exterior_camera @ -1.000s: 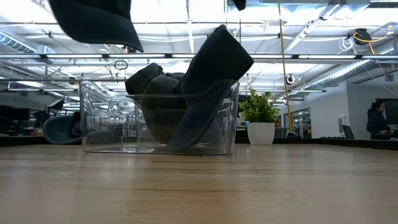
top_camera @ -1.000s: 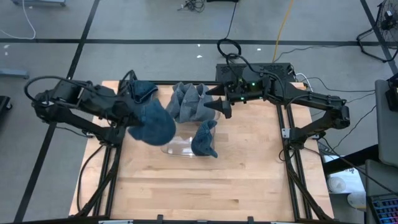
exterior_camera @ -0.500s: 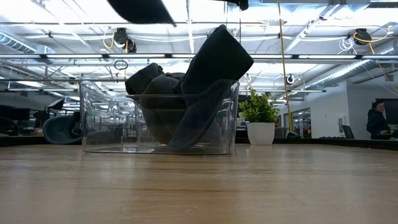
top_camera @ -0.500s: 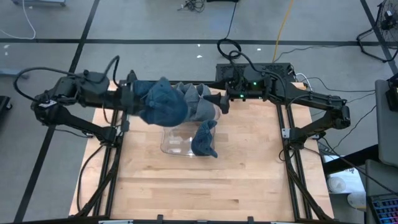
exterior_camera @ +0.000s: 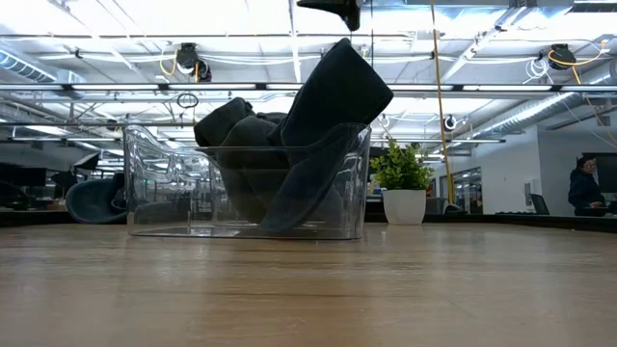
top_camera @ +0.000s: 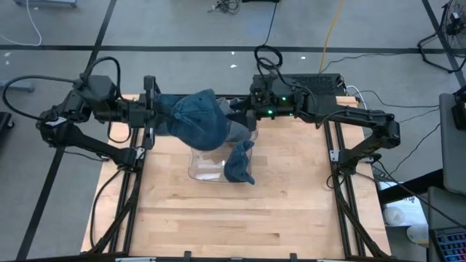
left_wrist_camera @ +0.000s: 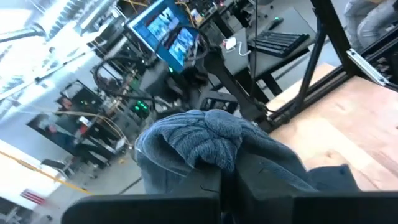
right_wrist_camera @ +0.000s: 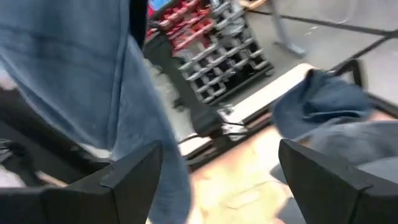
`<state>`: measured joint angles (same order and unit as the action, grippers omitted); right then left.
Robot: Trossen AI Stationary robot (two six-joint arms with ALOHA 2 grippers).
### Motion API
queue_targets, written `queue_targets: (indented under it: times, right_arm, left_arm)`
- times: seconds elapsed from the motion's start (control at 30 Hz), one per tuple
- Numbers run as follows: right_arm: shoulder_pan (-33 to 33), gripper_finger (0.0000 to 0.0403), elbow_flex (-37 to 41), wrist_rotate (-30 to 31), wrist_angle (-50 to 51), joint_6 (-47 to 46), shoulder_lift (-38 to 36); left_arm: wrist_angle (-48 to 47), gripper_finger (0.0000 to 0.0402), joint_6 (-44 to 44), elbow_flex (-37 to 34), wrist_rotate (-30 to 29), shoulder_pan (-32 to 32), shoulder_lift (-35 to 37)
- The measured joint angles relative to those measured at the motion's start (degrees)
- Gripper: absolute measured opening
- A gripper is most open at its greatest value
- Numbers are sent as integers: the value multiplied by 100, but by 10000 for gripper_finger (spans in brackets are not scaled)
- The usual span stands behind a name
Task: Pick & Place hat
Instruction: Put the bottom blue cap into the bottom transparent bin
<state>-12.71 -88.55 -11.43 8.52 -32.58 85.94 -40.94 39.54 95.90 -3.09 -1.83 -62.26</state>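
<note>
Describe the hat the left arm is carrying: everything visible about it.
The hat is a blue denim-looking cap, soft and creased, with a rounded crown. It hangs in the air above the far part of the table, partly over the clear bin, pinched at one bunched edge by the shut left end effector. The open right end effector sits close beside it; contact there is unclear.

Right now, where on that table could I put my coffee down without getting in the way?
The near half of the wooden table, in front of the clear bin, is bare. The far edge is crowded: the left gripper holds a denim hat there, facing the open right gripper.
</note>
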Motion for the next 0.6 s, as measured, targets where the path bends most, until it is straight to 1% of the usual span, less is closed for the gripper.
queue_targets:
  times: [0.13, 0.33, 0.47, 0.6]
  right_arm:
    - [0, 306, 0, -93, -114, 30, 127]
    - [10, 306, 3, -957, -555, 233, 188]
    - [64, 306, -4, -1139, -892, 323, 186]
    - [83, 306, 0, -1266, -1088, 449, 185]
  left_arm:
    - [125, 3, 148, 0, -26, 0, 0]
    - [110, 3, 240, 0, -573, 0, -39]
    - [182, 5, 293, 6, -941, 0, -137]
    - [158, 3, 283, 2, -749, 0, -265]
